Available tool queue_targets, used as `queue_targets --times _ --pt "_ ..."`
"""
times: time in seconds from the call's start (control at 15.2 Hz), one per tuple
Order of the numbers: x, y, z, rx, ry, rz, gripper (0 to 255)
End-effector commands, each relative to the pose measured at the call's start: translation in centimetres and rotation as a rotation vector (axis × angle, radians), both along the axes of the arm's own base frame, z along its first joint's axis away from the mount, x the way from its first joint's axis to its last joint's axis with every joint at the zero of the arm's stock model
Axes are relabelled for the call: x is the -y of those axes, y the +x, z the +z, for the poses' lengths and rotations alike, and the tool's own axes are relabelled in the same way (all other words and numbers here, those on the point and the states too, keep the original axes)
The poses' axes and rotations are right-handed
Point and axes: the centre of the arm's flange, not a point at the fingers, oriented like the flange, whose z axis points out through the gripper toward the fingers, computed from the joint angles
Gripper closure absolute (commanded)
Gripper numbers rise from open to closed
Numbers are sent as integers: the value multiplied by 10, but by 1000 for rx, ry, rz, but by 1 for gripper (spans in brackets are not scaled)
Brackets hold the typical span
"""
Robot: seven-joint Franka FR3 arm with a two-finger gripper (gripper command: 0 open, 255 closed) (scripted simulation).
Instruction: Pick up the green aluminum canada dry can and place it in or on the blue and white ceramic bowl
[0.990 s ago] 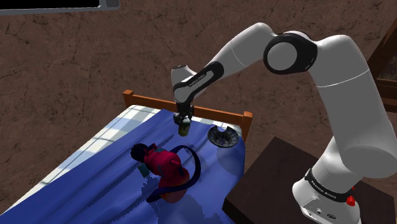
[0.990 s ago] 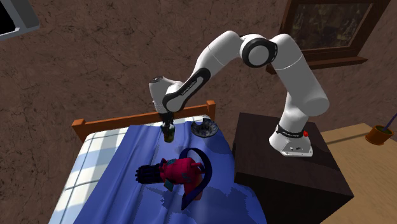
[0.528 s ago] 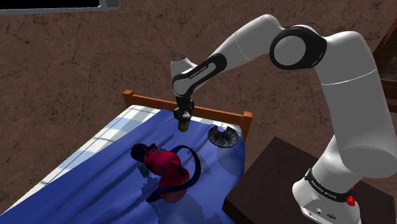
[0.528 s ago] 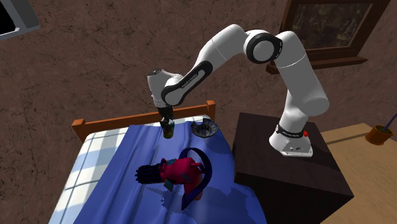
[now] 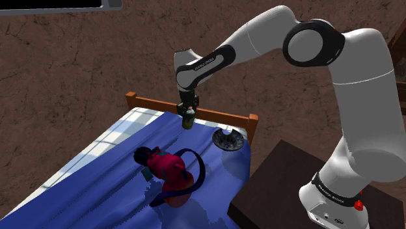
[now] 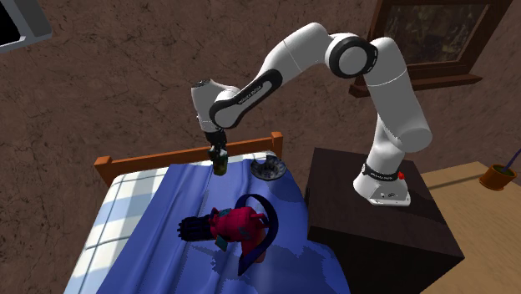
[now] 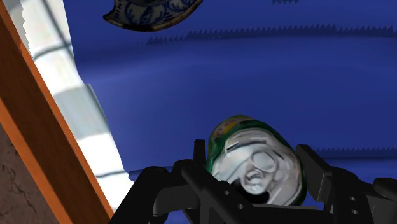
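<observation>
Blue blanket covers the bed under me, with a wooden rail at its far end and a brown wall behind. My gripper is closed on the green can — the fingers clasp its sides, its silver top facing my wrist camera — and it hangs clear of the blanket, close to the rail. The blue and white bowl sits on the blanket at the bed's corner, near the can, on the shoulder view's right of it. A red bag lies nearer, well apart. The pickup looks done, I judge — what remains is carrying the can over the bowl, lowering it and letting go.
</observation>
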Motion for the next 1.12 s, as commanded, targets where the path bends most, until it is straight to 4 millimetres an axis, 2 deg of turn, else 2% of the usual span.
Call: queue_targets --times 0.0,0.26,1.06 --pt "0 0 12 0 0 0 255" --pt "0 0 30 0 0 0 255" --pt "88 -130 48 0 0 0 255"
